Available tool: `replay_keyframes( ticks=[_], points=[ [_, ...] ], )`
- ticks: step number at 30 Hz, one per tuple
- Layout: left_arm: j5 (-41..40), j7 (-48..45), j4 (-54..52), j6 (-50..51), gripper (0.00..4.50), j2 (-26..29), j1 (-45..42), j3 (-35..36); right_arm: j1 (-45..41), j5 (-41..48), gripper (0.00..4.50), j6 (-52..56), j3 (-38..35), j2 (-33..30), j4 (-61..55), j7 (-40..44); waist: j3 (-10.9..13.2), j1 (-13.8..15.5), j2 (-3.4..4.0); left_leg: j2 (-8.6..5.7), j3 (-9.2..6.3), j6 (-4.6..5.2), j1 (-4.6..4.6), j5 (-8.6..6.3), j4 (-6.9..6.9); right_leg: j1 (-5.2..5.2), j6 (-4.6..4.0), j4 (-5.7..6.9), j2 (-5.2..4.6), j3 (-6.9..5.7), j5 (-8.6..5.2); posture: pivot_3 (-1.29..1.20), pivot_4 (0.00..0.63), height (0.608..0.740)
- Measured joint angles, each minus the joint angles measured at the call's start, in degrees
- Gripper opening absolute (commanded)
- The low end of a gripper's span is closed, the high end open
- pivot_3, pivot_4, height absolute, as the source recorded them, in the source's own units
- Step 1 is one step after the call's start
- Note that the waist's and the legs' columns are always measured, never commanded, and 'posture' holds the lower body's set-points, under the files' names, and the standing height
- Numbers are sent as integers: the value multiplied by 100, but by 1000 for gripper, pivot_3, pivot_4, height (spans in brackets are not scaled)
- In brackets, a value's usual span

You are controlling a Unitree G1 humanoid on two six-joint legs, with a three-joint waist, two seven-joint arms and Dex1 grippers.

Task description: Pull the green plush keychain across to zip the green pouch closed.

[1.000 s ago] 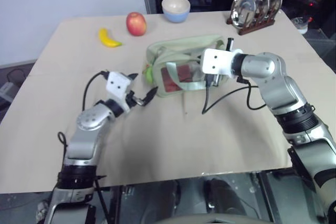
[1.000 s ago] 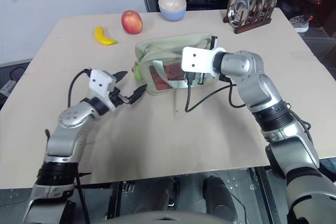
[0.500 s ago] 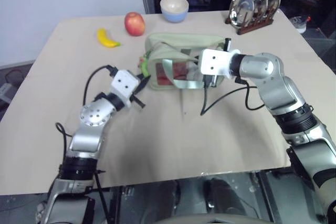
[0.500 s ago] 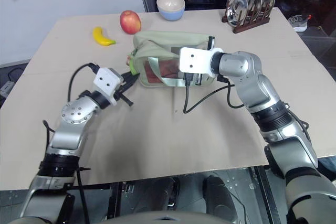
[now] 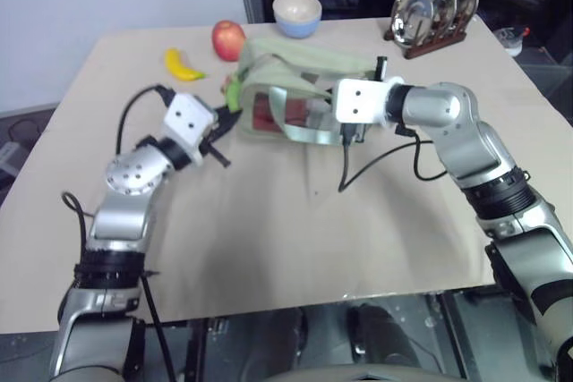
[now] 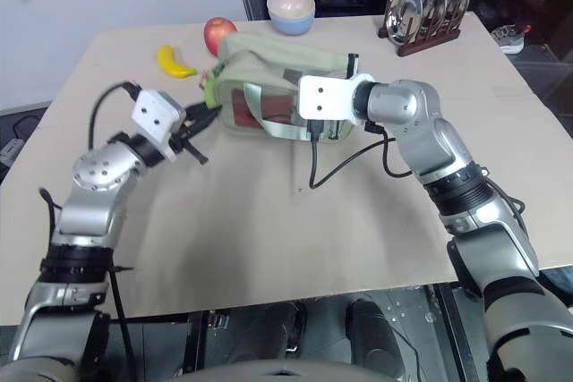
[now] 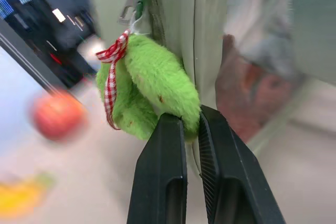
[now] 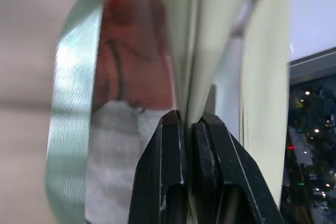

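The green plush keychain (image 7: 152, 90) is pinched between the fingers of the left hand (image 7: 190, 129), at the left end of the green pouch (image 5: 309, 87), which is held up near the far edge of the table (image 5: 295, 239). A fold of the pouch is pinched by the right hand (image 8: 188, 124). The zipper seems not yet closed, though its line is blurred. Much bare table is left toward the right edge.

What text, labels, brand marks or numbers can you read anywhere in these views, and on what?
None can be read.
green pouch: no print or label shows on the fabric, straps or clear panel.
green plush keychain: a red-and-white checked ribbon, no lettering.
Red and white contents behind the clear panel: blurred; any print there cannot be made out.
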Motion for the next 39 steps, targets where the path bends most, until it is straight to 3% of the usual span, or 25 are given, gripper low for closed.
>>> replay_keyframes(
  ticks=[12, 13, 19, 33, 39],
  points=[
    [-211, 216, -428, -135, 33, -305, 760, 69, 0, -8, 0, -235, 113, -12, 93, 7, 0, 7, 0, 0, -7, 0, -3, 0, 11, 2, 0, 4, 0, 5, 0, 0, 150, 740],
    [-333, 129, -465, -89, 931, -306, 828, 104, 0, -8, 0, -245, 121, -12, 92, 9, 0, 3, 0, 1, -6, 0, -3, 0, 12, 2, 0, 4, 0, 6, 0, 0, 150, 740],
    [98, 748, -379, -5, 3518, -371, 953, 370, 0, -94, 0, -235, 62, -146, 147, -32, -1, 54, -1, -3, -10, 0, -3, 0, 14, 4, 0, 4, -4, -2, 1, 0, 150, 740],
    [753, 634, -369, -568, 3518, -491, 1010, 16, 3, -105, 0, -218, 62, -147, 139, -22, -1, 34, -1, -6, -9, 0, -3, 0, 14, 6, 0, 4, -7, 1, 1, 0, 150, 740],
    [1596, 943, -47, -1298, 3518, -487, 880, -270, 29, -105, 0, -142, 62, -149, 88, 3, -1, 37, -1, -6, -10, 0, -2, 0, 14, 6, 0, 6, -6, 0, 1, 0, 150, 740]
  ],
)
